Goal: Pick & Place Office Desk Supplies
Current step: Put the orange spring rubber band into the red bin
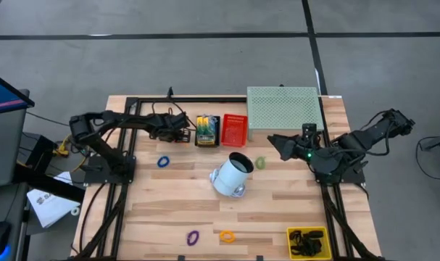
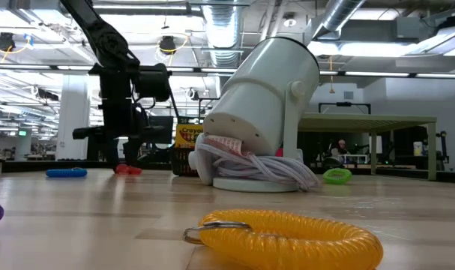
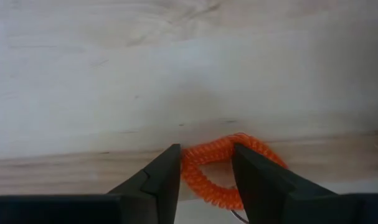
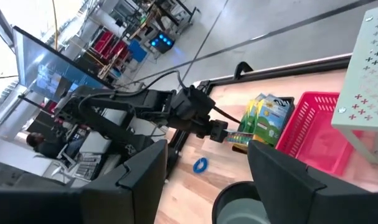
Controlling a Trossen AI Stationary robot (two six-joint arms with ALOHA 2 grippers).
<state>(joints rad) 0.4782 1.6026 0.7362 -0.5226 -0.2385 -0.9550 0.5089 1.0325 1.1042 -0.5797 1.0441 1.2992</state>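
A white desk lamp (image 1: 230, 176) stands on the wooden table (image 1: 277, 210), between the two sets of jaws. A green perforated rack (image 1: 283, 109) stands just behind the right jaws, a red basket (image 1: 234, 129) beside it.

Left tool (image 3: 204, 180) lowered, fingers apart, right tool (image 4: 204, 180) open

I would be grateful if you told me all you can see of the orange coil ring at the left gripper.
The orange coil ring is a thin, springy loop of what looks like plastic, lying flat on the pale wooden table. The left gripper is over it with fingers parted, straddling one side of the loop. Whether they touch it cannot be told.
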